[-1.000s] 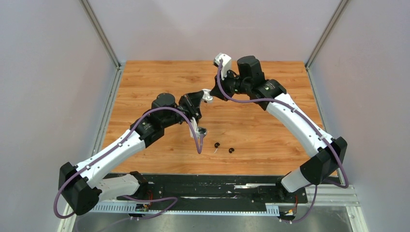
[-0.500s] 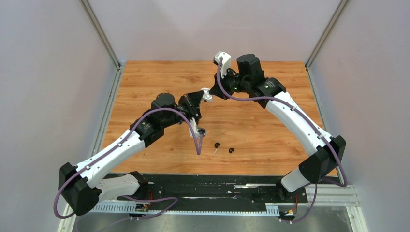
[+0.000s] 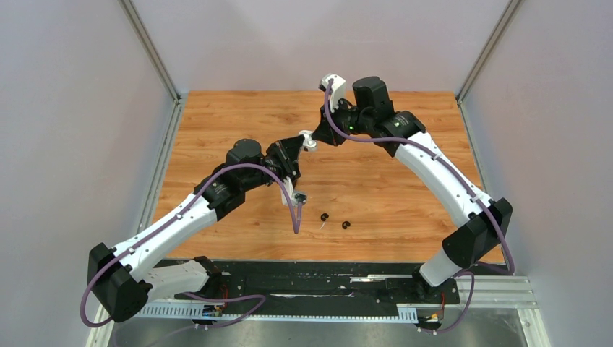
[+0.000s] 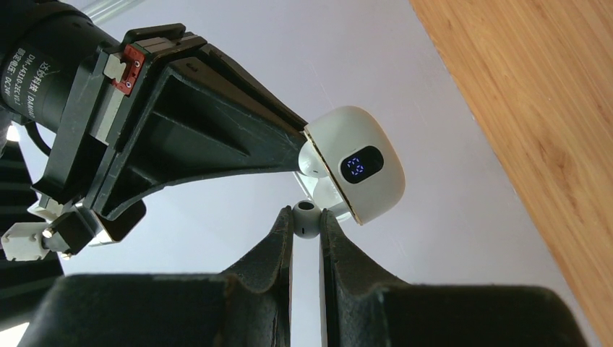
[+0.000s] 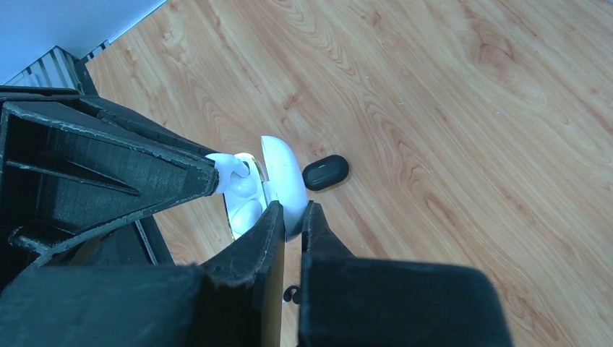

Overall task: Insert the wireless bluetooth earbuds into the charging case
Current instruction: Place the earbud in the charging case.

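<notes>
My right gripper [image 5: 290,215] is shut on the lid of an open white charging case [image 5: 283,177] and holds it above the table. The case shows a blue lit display in the left wrist view [image 4: 361,168]. My left gripper [image 4: 306,220] is shut on a white earbud [image 4: 306,219] and holds it at the case's open mouth. The same earbud shows in the right wrist view [image 5: 230,166]. Another white earbud [image 5: 246,212] sits inside the case. In the top view both grippers meet at the case [image 3: 309,140]. Two black earbuds [image 3: 324,216] [image 3: 345,225] lie on the table.
A closed black charging case [image 5: 325,172] lies on the wooden table [image 3: 405,195] below the held case. Grey walls stand on three sides. A black rail [image 3: 325,278] runs along the near edge by the arm bases.
The right arm's wrist has shifted slightly back, toward the far wall. The case and the white earbud stay held between the two grippers. The black earbuds have not moved.
</notes>
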